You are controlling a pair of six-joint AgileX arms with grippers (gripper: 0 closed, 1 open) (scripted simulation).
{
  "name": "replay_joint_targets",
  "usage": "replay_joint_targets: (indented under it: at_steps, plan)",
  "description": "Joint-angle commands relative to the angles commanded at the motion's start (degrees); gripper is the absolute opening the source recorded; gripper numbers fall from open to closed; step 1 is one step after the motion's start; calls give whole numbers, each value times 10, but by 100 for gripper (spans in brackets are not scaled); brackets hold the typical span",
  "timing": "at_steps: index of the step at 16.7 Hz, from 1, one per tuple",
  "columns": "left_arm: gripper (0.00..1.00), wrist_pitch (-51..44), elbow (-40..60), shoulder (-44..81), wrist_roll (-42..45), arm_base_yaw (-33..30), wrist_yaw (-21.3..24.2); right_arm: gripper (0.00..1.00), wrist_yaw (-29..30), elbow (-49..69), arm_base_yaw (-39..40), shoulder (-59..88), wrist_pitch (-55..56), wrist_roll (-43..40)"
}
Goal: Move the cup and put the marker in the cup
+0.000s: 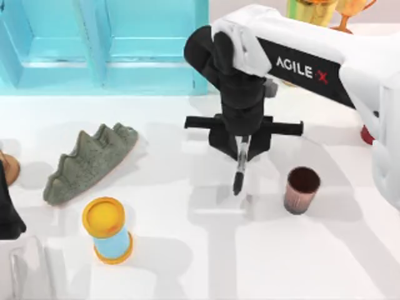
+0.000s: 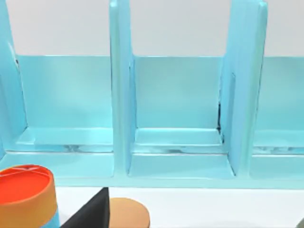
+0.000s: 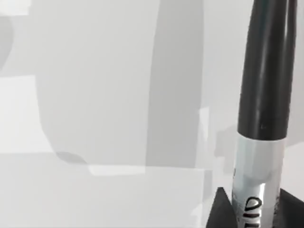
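Left tool (image 1: 7, 215) sits parked at the bench's (image 1: 200, 262) left edge, grip impossible to tell; at centre the right tool (image 1: 240, 145) hangs above the bench, clamped on the marker (image 1: 240, 165), which points down; just right of it stands the cup (image 1: 302, 189), upright on the bench, apart from the marker.

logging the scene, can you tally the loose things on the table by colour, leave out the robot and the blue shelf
Black: 1, the marker held in the right gripper
Pinkish-brown: 1, the cup
Blue with yellow-orange ends: 1, the cylinder
Grey-green: 1, the spiky ridged piece
Gold: 2, the trophy goblets at the far edge
Tan-brown: 1, the round piece at the left edge
Red: 1, the object at the right edge
Total: 8
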Motion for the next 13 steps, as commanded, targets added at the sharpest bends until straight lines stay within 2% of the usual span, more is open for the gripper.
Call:
replay_joint_targets:
  at_steps: [13]
  plan:
    - [100,0,0,0,0,0,0,0,-3,-103,46,-136,-34,44]
